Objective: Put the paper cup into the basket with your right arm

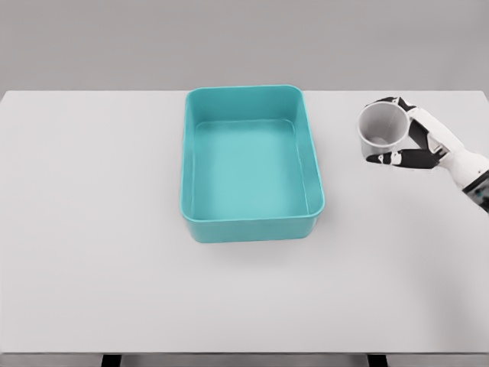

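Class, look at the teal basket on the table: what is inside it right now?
Nothing: the basket shows only its bare teal floor. The paper cup is outside it, to the right, held in the right hand. No part of the floor is covered.

The basket [252, 222], at the middle of the frame, looks like smooth moulded turquoise plastic with a soft satin sheen along its rounded rim. The table [92, 229] filling most of the frame is a flat, matt white surface without visible grain. At upper right, the paper cup [381, 128] appears dull, pale grey-white and smooth. The right hand [428, 141] gripping it shows hard white shell segments with black joints, smooth and faintly glossy.
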Controlling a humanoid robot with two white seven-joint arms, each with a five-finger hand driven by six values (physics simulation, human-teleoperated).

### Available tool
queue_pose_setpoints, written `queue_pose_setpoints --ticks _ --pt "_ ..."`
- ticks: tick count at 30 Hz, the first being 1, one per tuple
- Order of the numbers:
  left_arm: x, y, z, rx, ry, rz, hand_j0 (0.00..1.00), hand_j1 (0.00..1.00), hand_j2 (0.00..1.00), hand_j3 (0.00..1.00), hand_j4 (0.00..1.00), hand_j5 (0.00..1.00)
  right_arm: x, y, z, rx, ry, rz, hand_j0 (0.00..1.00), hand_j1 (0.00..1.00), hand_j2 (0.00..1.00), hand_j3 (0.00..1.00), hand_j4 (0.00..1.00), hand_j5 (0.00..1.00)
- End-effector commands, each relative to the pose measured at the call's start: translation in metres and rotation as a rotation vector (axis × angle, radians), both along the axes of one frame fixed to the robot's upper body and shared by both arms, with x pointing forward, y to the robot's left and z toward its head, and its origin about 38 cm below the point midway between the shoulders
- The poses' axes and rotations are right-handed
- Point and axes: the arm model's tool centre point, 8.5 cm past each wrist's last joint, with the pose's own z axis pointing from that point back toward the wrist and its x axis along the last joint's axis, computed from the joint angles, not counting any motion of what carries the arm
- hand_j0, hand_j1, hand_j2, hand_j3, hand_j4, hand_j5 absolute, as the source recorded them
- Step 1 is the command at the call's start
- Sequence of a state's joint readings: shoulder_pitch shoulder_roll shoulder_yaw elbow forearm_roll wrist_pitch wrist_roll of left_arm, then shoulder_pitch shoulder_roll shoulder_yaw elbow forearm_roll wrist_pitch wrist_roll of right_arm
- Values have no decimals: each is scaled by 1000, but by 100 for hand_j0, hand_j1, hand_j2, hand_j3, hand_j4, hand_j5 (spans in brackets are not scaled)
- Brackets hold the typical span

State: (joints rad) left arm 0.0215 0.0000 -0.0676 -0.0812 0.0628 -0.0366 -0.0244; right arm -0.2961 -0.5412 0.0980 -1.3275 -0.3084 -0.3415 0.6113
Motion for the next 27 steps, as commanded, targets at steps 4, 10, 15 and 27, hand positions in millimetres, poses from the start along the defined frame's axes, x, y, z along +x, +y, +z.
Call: queue_pose_setpoints --ticks 4,10,15,27 --pt "0 0 0 0 0 0 100 100 100 100 100 100 4 10 16 -38 -47 22 46 46 46 46 46 46" --pt "0 0 0 0 0 0 100 100 100 100 100 100 15 27 25 -81 -68 60 45 45 45 45 45 45" --pt "0 0 0 0 0 0 100 100 100 100 100 100 23 43 32 -124 -90 95 45 45 45 45 45 45" --pt "0 0 0 0 1 0 100 100 100 100 100 100 43 93 52 -246 -162 185 45 45 45 45 45 45"
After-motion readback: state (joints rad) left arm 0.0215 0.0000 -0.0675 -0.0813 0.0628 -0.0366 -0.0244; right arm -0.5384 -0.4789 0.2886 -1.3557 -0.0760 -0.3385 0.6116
